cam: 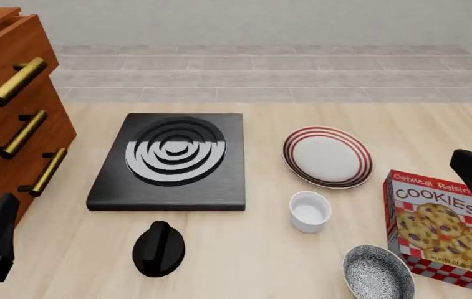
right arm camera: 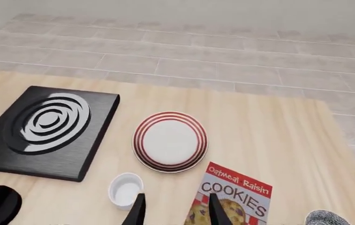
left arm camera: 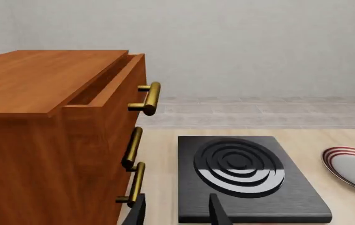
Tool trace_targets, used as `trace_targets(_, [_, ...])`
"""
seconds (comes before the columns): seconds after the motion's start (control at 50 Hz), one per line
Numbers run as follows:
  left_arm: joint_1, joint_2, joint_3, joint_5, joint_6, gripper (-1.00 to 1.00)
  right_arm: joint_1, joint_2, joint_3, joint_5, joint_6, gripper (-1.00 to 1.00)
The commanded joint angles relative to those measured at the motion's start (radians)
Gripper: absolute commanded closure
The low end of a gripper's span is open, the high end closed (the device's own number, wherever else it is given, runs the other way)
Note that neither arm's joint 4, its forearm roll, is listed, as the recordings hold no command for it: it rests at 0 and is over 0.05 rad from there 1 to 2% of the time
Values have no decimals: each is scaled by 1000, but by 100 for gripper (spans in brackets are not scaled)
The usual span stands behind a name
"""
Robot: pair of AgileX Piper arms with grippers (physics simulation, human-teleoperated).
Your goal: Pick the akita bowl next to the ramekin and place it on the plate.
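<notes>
Light wood table against a pale wall, grey tiled strip behind. Wooden drawer cabinet with brass handles beside the left gripper, top drawer slightly out. Black stove burner ahead of the left gripper. Plate empty, ahead of the right gripper. Ramekin empty, just short of the plate. Akita bowl empty, near the ramekin, touching the cookie box. Both grippers open, holding nothing.
</notes>
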Motion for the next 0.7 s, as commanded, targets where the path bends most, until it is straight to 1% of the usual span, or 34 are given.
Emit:
trace_targets(0.02, [0,0,0,0,0,-100,36,51,-27,26,40,-100])
trace_targets(0.06, [0,0,0,0,0,-100,29,59,-27,25,50,-100])
trace_targets(0.1, [0,0,0,0,0,-100,24,72,-25,29,45,-100])
trace_targets(0.12, [0,0,0,0,0,-100,30,75,-24,29,56,-100])
trace_targets(0.16, [0,0,0,0,0,-100,25,97,-12,26,48,-100])
trace_targets(0.18, [0,0,0,0,0,-100,50,95,-12,25,79,-100])
trace_targets(0.2, [0,0,0,0,0,-100,58,98,-11,29,80,-100])
trace_targets(0.24, [0,0,0,0,0,-100,46,103,-11,31,65,-100])
trace_targets(0.26, [0,0,0,0,0,-100,45,96,-17,39,68,-100])
trace_targets(0.28, [0,0,0,0,0,-100,64,90,-22,43,89,-100])
trace_targets(0.32, [0,0,0,0,0,-100,55,88,-27,50,83,-100])
trace_targets(0.36, [0,0,0,0,0,-100,67,85,-27,52,96,-100])
trace_targets(0.38, [0,0,0,0,0,-100,61,83,-27,57,92,-100])
trace_targets(0.4, [0,0,0,0,0,-100,55,79,-25,62,70,-100])
trace_targets(0.42, [0,0,0,0,0,-100,60,78,-20,62,82,-100])
trace_targets(0.44, [0,0,0,0,0,-100,79,90,-9,55,121,-100])
trace_targets(0.48, [0,0,0,0,0,-100,72,108,11,46,108,-100])
trace_targets(0.5, [0,0,0,0,0,-100,100,122,21,41,153,-100])
trace_targets(0.56, [0,0,0,0,0,-100,94,118,24,47,161,-100])
trace_targets(0.58, [0,0,0,0,0,-100,99,119,27,48,182,-100])
trace_targets(0.6, [0,0,0,0,0,-100,113,125,29,48,186,-100])
trace_targets(0.64, [0,0,0,0,0,-100,114,136,33,49,195,-100])
trace_targets(0.7, [0,0,0,0,0,-100,118,148,35,49,196,-100])
